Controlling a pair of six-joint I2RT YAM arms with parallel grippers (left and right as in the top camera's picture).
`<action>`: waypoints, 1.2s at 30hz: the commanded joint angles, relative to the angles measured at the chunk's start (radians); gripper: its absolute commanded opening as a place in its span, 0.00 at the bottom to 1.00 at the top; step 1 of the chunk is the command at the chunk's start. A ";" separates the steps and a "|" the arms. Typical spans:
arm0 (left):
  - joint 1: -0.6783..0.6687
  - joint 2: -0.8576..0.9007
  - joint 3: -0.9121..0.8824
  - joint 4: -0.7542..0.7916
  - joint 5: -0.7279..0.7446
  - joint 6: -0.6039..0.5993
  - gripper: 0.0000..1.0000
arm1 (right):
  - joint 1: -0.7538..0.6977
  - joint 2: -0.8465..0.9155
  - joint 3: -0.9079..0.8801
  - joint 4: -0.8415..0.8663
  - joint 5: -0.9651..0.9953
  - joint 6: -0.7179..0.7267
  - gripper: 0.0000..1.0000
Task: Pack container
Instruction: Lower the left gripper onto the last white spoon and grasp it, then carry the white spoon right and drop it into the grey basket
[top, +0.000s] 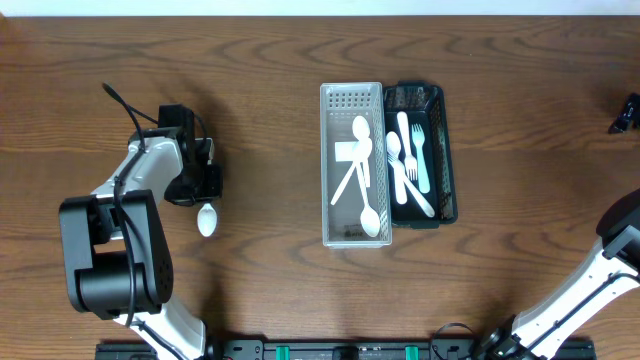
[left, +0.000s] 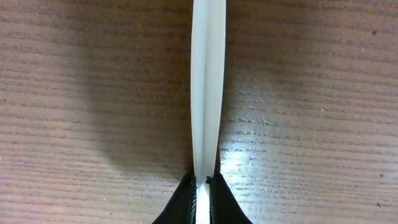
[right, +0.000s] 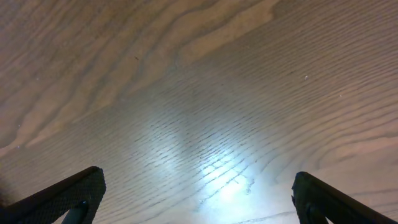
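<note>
Left claw (left: 202, 182): we see it pinching the white spoon (top: 207, 220), left of frame | right claw (right: 199, 190): wide, over table (right: 186, 93)

Overhead, I look straight down on the whole counter (top: 260, 60); both wrist views hug it, the left sharing the spoon (top: 207, 220).

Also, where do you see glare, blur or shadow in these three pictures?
Overhead: even light and sharp, but the white cutlery washes out against the pale tray. Left wrist: the spoon is close and slightly soft, with a broad shadow on the table at picture-left. Right wrist: a bright glare patch on the wood, grain sharp.
</note>
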 joint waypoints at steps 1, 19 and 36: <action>0.004 -0.007 0.059 -0.021 -0.004 -0.013 0.06 | -0.011 0.006 -0.001 -0.001 -0.004 -0.014 0.99; -0.252 -0.267 0.290 -0.098 0.400 -0.426 0.06 | -0.011 0.006 -0.001 -0.001 -0.004 -0.014 0.99; -0.529 -0.267 0.290 0.002 0.391 -0.532 0.25 | -0.011 0.006 -0.001 -0.001 -0.004 -0.014 0.99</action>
